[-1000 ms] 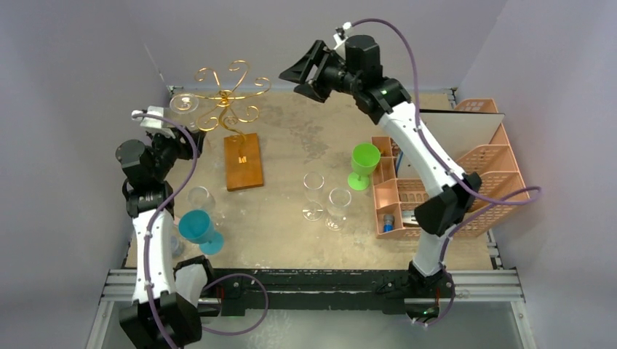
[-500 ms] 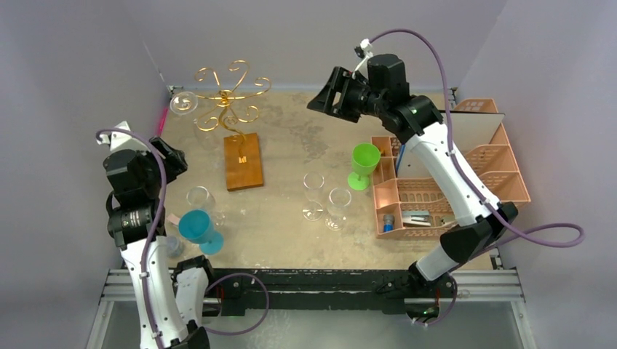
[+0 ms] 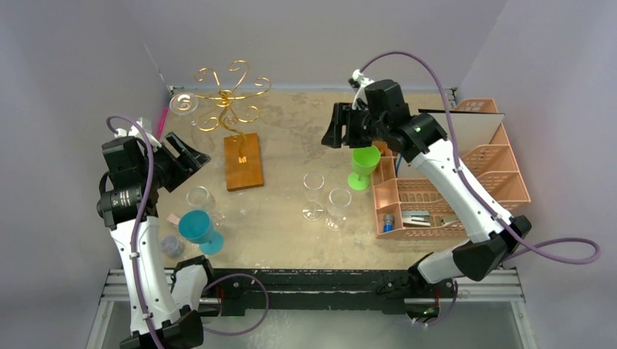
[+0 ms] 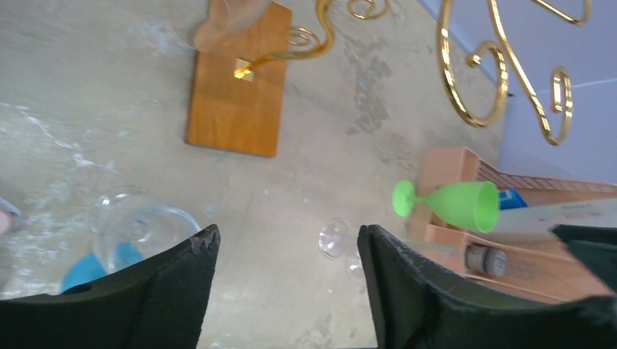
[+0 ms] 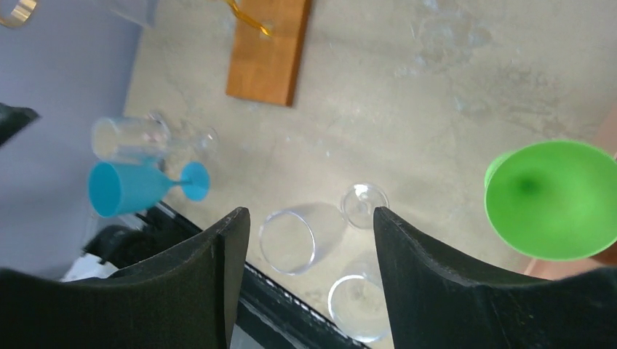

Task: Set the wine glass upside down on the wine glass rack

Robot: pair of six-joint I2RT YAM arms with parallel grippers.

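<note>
The gold wire rack (image 3: 225,94) stands on its orange-brown wooden base (image 3: 243,161) at the back left. A clear wine glass (image 3: 183,103) hangs at its left spiral arm. Two clear wine glasses (image 3: 314,196) (image 3: 338,207) stand upright mid-table, and another (image 3: 200,198) stands near the left. My left gripper (image 3: 190,156) is open and empty, in the air left of the base. In the left wrist view, the gripper (image 4: 287,240) looks down on the base (image 4: 236,102). My right gripper (image 3: 336,134) is open and empty, above the table. The two glasses (image 5: 291,240) (image 5: 360,305) lie below its jaws.
A green plastic goblet (image 3: 364,163) stands beside the pink lattice organiser (image 3: 451,174) at the right. A blue plastic goblet (image 3: 196,227) stands at the near left, next to the clear glass. The purple walls close in at the left and back.
My left gripper has drawn back from the rack's left arm, toward the near side. My right arm has swung down from the back, to just left of the green goblet.
</note>
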